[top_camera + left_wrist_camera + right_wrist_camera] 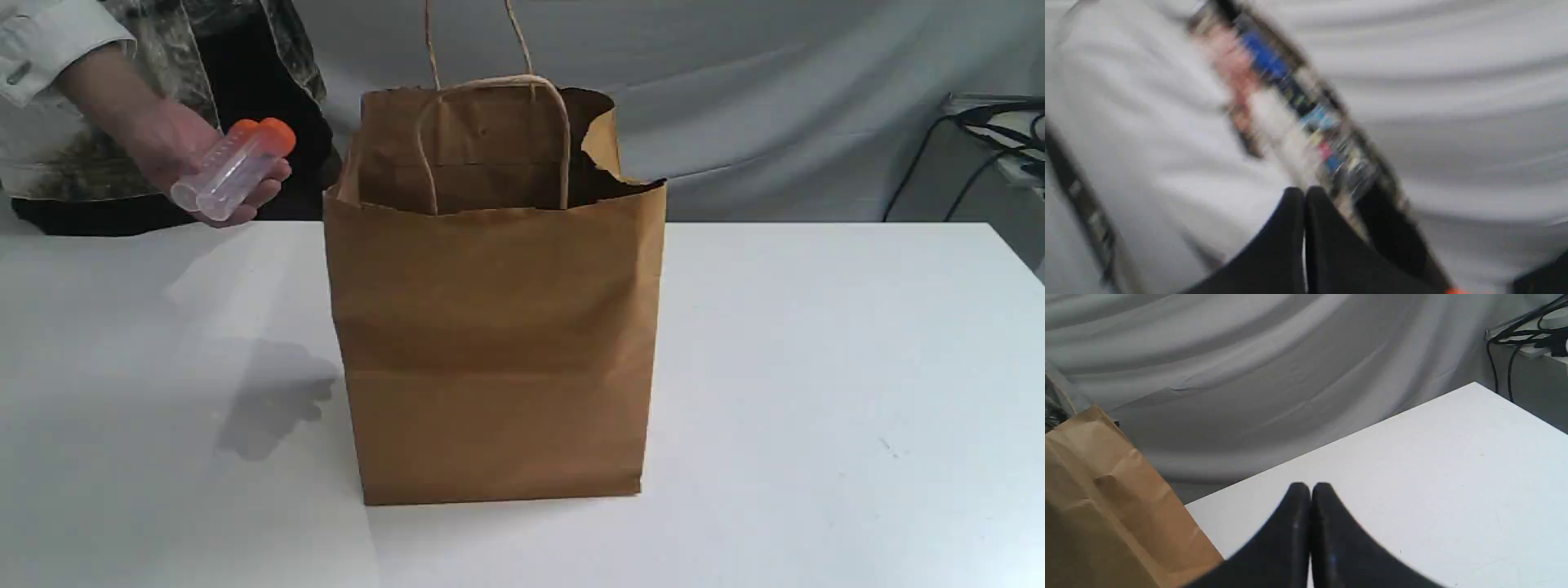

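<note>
Exterior view gives us the white tabletop (816, 367) with a brown paper bag (490, 351) standing upright about midway between its left and right edges. The bag's mouth is open and faces up, and its long axis runs vertically. We judge it light and soft-walled, quick to crumple or tip if pushed high on a side. The torn rim (604, 139) at its far right looks weak. The twine handles (563, 139) or a sound stretch of rim seem the better places to take hold.

Neither arm shows in that view. In the right wrist view the right pincer (1310, 490) hangs over bare tabletop beside the bag and apart from it. Its fingers are pressed together with nothing between them. The left wrist view is badly smeared. There the left pincer (1305, 194) also looks closed and empty, and we cannot tell what lies beyond it.

Above the far left corner of the tabletop a person's hand (163, 143) holds two clear plastic tubes (233, 171) side by side, clear of the surface and just beside the bag. Their long axes tilt, with the orange caps (273, 135) raised toward the bag and the clear ends dipping toward the left edge. We take them for light, stiff, smooth and prone to roll, so best gripped across the barrel.
</note>
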Controlling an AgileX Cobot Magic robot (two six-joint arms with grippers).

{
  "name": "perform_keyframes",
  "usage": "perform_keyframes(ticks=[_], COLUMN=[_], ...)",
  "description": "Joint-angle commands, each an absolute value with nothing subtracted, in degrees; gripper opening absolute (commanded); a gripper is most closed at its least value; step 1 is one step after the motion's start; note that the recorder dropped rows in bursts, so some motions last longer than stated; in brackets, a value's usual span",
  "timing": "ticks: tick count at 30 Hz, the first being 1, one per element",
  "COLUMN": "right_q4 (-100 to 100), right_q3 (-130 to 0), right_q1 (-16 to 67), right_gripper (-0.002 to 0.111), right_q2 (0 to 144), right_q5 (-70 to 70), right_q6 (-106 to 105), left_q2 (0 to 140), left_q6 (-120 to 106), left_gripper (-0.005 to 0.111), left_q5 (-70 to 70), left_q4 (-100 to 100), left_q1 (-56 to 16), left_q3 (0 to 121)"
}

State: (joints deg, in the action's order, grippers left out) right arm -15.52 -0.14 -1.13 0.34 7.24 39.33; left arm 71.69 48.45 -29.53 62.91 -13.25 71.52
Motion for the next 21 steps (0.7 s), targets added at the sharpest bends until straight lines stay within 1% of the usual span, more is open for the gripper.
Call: perform_keyframes(ticks=[1, 4, 8, 12, 14, 17, 19, 21], right_q4=[-15.9, -16.35, -16.35, -16.35, -16.35, -16.34, -16.34, -16.34], right_q3=[0.0, 0.0, 0.0, 0.0, 0.0, 0.0, 0.0, 0.0], right_q1=[-1.12, -1.12, -1.12, -1.12, -1.12, -1.12, -1.12, -1.12], right_gripper=[0.0, 0.0, 0.0, 0.0, 0.0, 0.0, 0.0, 0.0], right_q2=[0.0, 0.0, 0.0, 0.0, 0.0, 0.0, 0.0, 0.0], right_q5=[7.13, 7.13, 7.13, 7.13, 7.13, 7.37, 8.33, 9.78], right_q6=[38.89, 38.89, 38.89, 38.89, 38.89, 38.89, 38.89, 38.76], left_q2=[73.9, 75.26, 78.37, 80.61, 82.39, 86.13, 89.67, 93.54], left_q6=[24.02, 14.64, 6.7, 6.84, 4.51, 2.87, 2.98, 4.51], left_gripper=[0.0, 0.0, 0.0, 0.005, 0.01, 0.019, 0.027, 0.039], left_q5=[-36.01, -42.32, -59.51, -62.98, -63.16, -65.39, -68.82, -69.96], left_q4=[30.59, 15.5, 6.0, -5.19, -14.07, -20.68, -21.54, -21.7], left_q1=[-11.97, -11.97, -11.97, -11.97, -11.97, -11.97, -11.97, -11.97], left_q3=[74.25, 77.48, 85.43, 91.68, 94.95, 99.78, 103.9, 107.75])
